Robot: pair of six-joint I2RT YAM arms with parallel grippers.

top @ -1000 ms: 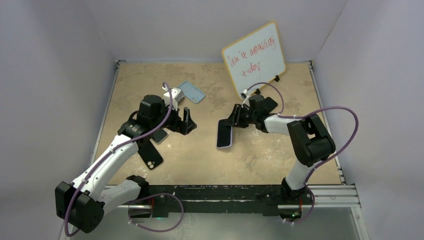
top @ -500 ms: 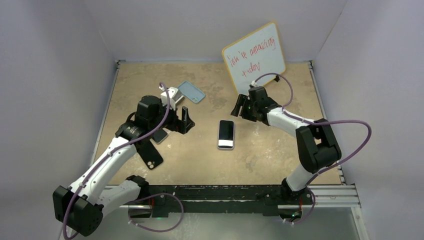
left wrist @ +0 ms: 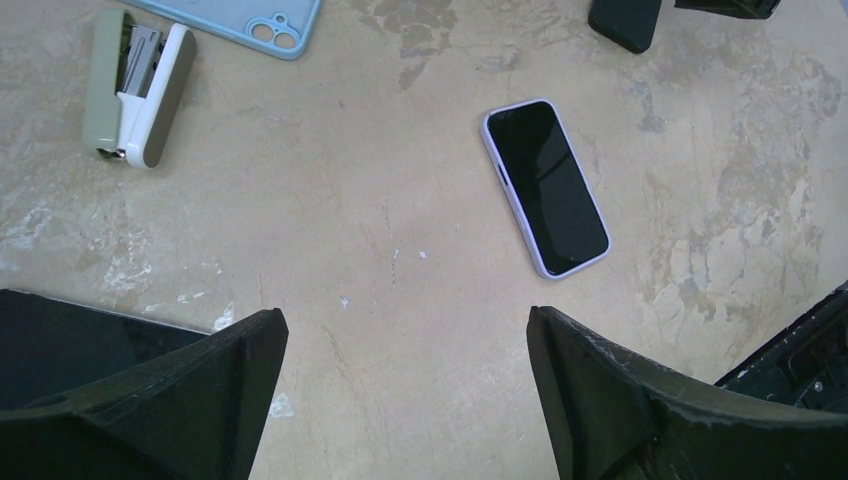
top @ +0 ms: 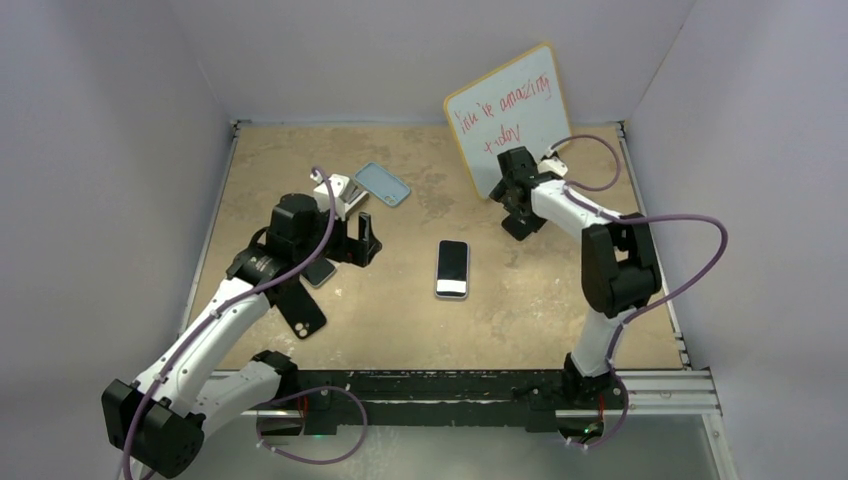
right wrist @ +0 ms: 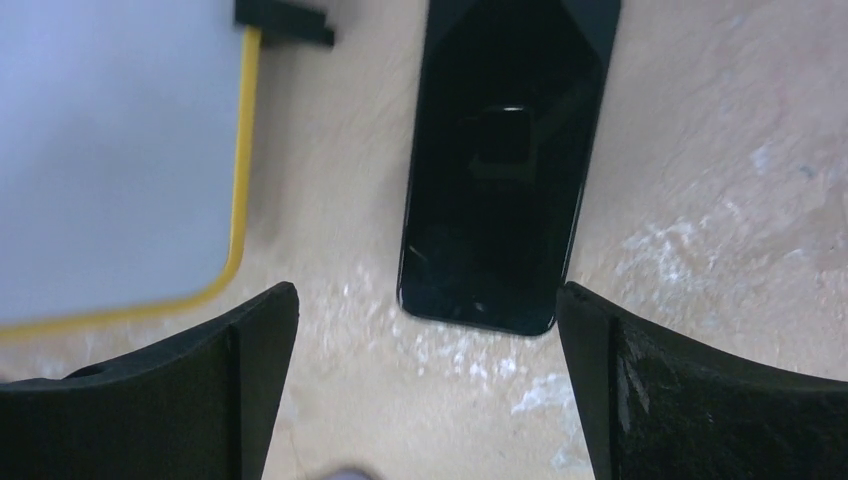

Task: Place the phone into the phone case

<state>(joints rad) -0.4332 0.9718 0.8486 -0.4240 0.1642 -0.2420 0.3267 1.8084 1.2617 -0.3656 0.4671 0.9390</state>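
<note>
Whiteboard: back right, red writing.
L gripper: fingers wide apart, empty, above table.
R gripper: wide apart, empty, over black slab.
Phone: flat mid-table, screen up, prob. already in pale case.
Blue case: back left, near stapler.

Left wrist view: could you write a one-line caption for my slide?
Open left end effector facing a screen-up phone; stapler and light-blue phone case lie beyond.

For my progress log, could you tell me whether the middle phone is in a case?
In a case, it seems: the phone lies flat, screen up, with a pale lilac rim around its edges.
</note>
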